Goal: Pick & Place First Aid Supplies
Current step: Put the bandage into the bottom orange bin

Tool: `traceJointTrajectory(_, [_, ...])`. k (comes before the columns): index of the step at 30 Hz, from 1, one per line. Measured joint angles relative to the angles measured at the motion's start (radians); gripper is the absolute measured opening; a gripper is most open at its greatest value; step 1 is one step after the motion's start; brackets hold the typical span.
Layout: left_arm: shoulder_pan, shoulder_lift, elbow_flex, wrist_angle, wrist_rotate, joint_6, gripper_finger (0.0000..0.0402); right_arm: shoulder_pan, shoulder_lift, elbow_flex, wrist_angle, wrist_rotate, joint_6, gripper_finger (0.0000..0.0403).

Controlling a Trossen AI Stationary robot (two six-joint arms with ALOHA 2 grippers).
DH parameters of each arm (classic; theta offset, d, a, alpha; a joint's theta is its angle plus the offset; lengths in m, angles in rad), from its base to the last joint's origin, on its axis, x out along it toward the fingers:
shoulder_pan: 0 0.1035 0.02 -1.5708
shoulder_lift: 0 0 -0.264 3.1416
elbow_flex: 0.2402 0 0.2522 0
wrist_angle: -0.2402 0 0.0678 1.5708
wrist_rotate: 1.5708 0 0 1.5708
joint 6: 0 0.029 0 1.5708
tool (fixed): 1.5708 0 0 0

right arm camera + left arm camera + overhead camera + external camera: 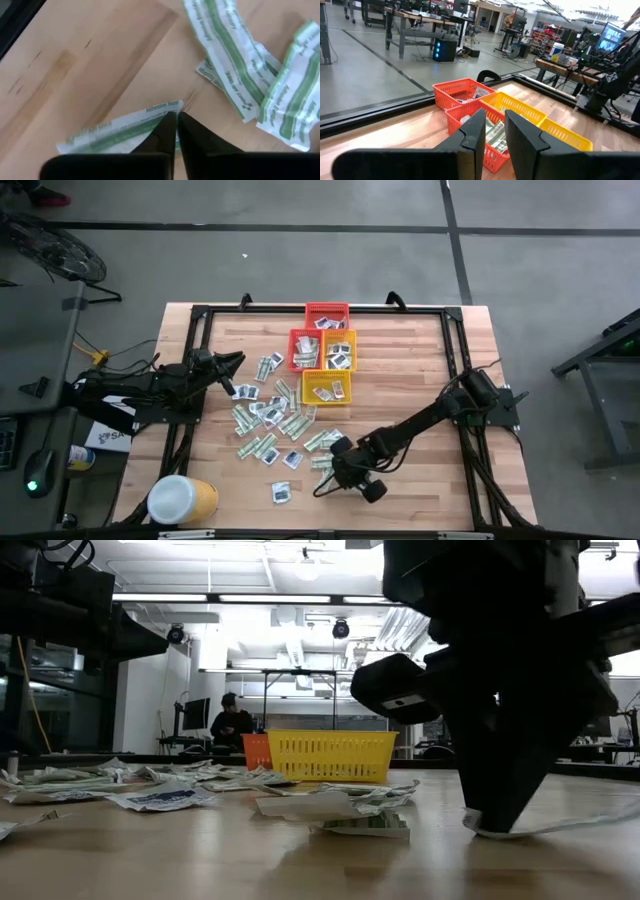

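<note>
Many small flat first aid packets [270,420] lie scattered on the wooden table's middle. Some more lie in the small baskets [326,387] at the far middle. My right gripper [353,477] is down at the near middle of the table, shut on a green-and-white strip packet [115,132]. Two more strips [235,75] lie just beyond it. My left gripper [495,130] hangs level above the table's left side and points at the baskets. Its fingers stand a narrow gap apart with nothing between them. My right gripper pinches the strip packet between its two fingers at one short edge, near the printed end [162,107]. The fingers slant steeply down from above. The packet lies flat on the table under the fingertips [500,815], and its free end [570,828] reaches out along the wood.
Red [327,313], orange [340,350] and yellow baskets stand in a cluster at the far middle. A yellow tub with a white lid [180,498] stands at the near left corner. A white square packet [282,492] lies left of my right gripper. A black frame [460,320] runs round the table.
</note>
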Motion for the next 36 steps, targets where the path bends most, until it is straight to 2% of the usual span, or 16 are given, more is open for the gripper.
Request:
traceJointTrajectory(6, [0.000, 0.000, 0.000, 0.000, 0.000, 0.000, 0.0073, 0.000, -0.025, -0.004, -0.004, -0.002, 0.159, 0.0004])
traceJointTrajectory(11, [0.000, 0.000, 0.000, 0.000, 0.000, 0.000, 0.0073, 0.001, -0.101, -0.002, -0.059, -0.011, 0.308, 0.0001])
traceJointTrajectory(16, [0.000, 0.000, 0.000, 0.000, 0.000, 0.000, 0.0073, -0.028, -0.192, 0.048, -0.145, 0.049, 0.371, 0.0001])
traceJointTrajectory(21, [0.000, 0.000, 0.000, 0.000, 0.000, 0.000, 0.0073, -0.089, -0.243, 0.150, -0.256, 0.182, 0.362, 0.0001])
traceJointTrajectory(25, [0.000, 0.000, 0.000, 0.000, 0.000, 0.000, 0.0073, -0.165, -0.244, 0.245, -0.340, 0.329, 0.312, 0.0000])
traceJointTrajectory(30, [0.000, 0.000, 0.000, 0.000, 0.000, 0.000, 0.0073, -0.290, -0.245, 0.318, -0.346, 0.445, 0.254, 0.0000])
traceJointTrajectory(36, [0.000, 0.000, 0.000, 0.000, 0.000, 0.000, 0.0073, -0.442, -0.234, 0.323, -0.294, 0.567, 0.205, 0.0000])
